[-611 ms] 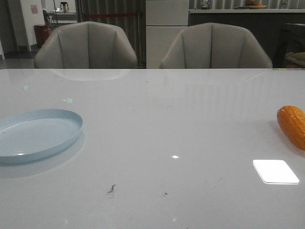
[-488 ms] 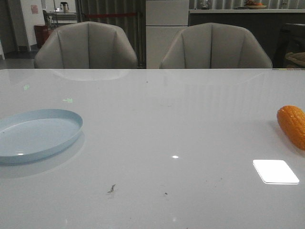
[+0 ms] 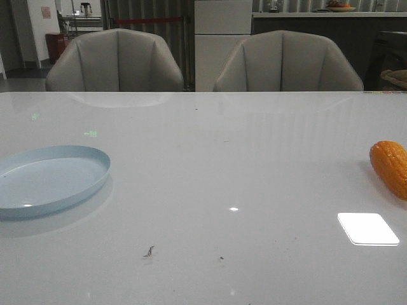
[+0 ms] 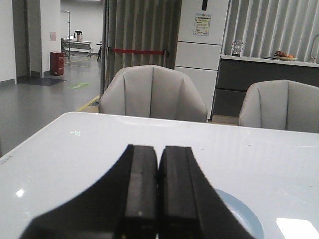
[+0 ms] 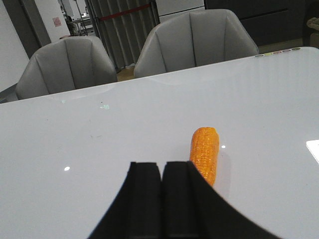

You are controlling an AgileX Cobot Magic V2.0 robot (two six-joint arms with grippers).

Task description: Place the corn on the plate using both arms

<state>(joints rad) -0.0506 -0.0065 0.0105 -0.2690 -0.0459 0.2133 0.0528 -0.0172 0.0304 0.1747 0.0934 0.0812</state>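
The orange corn [image 3: 390, 168] lies on the white table at the far right edge of the front view. The pale blue plate [image 3: 48, 180] rests at the far left, with nothing on it. Neither arm appears in the front view. In the right wrist view the corn [image 5: 205, 153] lies just beyond and to one side of my right gripper [image 5: 161, 168], whose black fingers are pressed together with nothing between them. My left gripper [image 4: 158, 149] is shut too and holds nothing; a slice of the plate [image 4: 239, 216] shows past its fingers.
Two grey chairs [image 3: 116, 60] [image 3: 287, 61] stand behind the table's far edge. A bright rectangular light reflection [image 3: 367, 228] lies on the tabletop near the corn. Small dark specks [image 3: 149, 251] mark the front middle of the table.
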